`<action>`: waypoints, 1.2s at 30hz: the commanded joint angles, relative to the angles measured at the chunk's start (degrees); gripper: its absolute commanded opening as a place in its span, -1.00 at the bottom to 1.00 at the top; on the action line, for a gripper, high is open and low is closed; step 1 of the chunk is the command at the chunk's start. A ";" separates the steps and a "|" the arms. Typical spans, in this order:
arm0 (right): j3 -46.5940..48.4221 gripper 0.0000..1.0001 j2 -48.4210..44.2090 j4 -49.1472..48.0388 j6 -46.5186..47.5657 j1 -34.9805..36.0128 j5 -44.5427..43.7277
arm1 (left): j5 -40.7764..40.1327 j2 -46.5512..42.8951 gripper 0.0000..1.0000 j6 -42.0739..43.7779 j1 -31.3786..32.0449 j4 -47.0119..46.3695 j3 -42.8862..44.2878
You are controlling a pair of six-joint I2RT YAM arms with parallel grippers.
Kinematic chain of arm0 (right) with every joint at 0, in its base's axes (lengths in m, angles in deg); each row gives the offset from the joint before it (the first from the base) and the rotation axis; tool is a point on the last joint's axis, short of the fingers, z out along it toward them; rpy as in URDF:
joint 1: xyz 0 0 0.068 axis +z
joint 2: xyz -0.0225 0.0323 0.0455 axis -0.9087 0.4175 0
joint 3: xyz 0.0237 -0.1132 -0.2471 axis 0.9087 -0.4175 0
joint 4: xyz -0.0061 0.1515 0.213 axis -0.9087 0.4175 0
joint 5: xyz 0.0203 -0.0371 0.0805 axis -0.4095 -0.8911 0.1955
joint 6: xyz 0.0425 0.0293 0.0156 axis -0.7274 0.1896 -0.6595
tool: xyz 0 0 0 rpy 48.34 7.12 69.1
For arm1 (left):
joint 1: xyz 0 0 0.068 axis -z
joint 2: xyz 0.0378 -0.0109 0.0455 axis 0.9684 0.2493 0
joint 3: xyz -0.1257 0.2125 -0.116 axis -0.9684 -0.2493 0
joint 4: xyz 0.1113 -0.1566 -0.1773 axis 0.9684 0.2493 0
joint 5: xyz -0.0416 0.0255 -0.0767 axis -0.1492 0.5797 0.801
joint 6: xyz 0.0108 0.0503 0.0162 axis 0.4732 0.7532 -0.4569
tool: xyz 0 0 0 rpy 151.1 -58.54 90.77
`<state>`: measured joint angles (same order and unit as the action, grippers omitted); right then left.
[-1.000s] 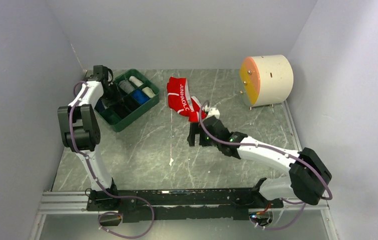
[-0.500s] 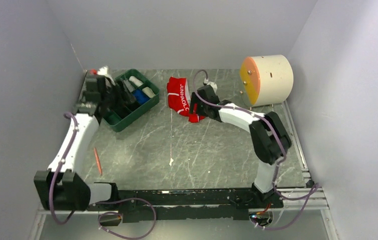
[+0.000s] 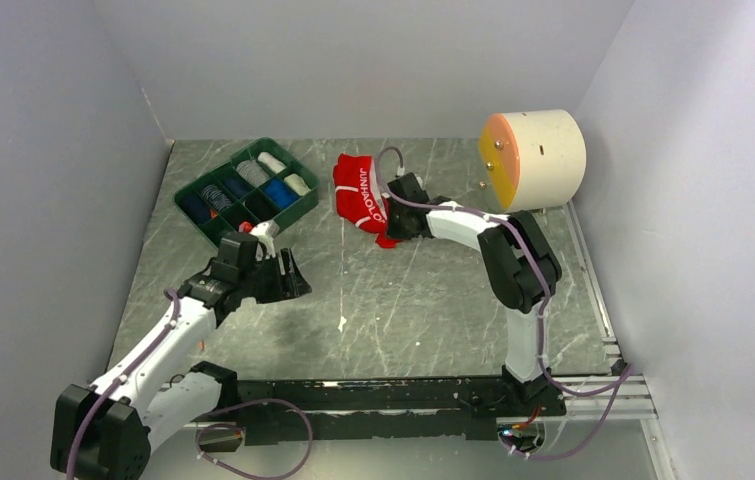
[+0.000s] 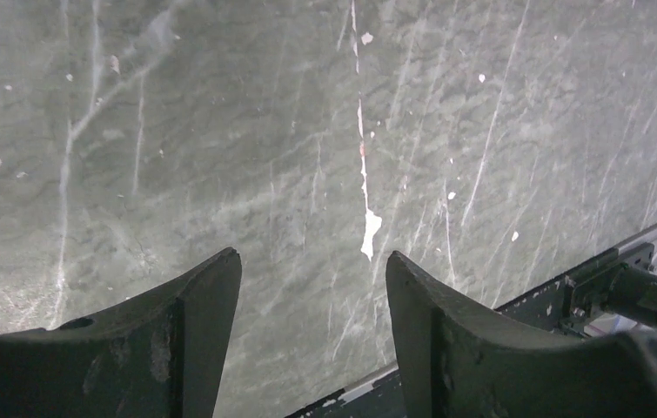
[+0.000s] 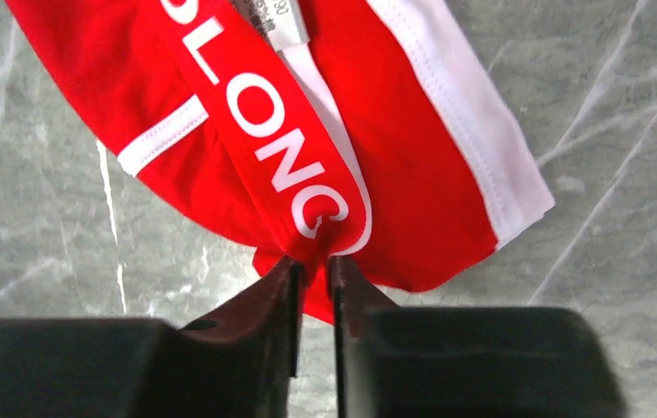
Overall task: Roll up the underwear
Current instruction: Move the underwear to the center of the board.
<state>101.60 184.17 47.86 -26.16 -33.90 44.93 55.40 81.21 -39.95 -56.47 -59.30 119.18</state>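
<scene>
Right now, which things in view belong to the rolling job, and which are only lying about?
Job:
- red briefs
- right arm, jaws pinching the waistband
- left arm, jaws open and empty

Lying about:
- green tray holding rolls
- cream drum

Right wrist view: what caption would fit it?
Right gripper pinching the waistband of the red underwear on the marbled table.

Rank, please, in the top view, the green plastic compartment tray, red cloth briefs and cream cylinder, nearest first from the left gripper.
1. Green plastic compartment tray, just beyond the left gripper, far left.
2. Red cloth briefs, far centre.
3. Cream cylinder, far right.
</scene>
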 commanded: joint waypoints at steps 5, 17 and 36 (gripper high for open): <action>-1.49 -1.00 -11.32 2.83 7.03 0.00 10.98 | 2.36 0.37 0.33 1.41 0.60 -0.94 1.37; -26.54 -1.00 -38.78 11.60 12.59 11.84 30.43 | 0.89 0.19 0.36 3.62 0.60 1.20 6.45; -57.15 -0.94 -83.29 19.20 -36.59 21.21 -10.37 | 5.20 18.14 0.46 20.20 17.38 -8.31 16.84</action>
<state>46.04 105.07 66.17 -52.11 -12.42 44.82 62.83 91.63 -26.73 -40.89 -64.41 130.29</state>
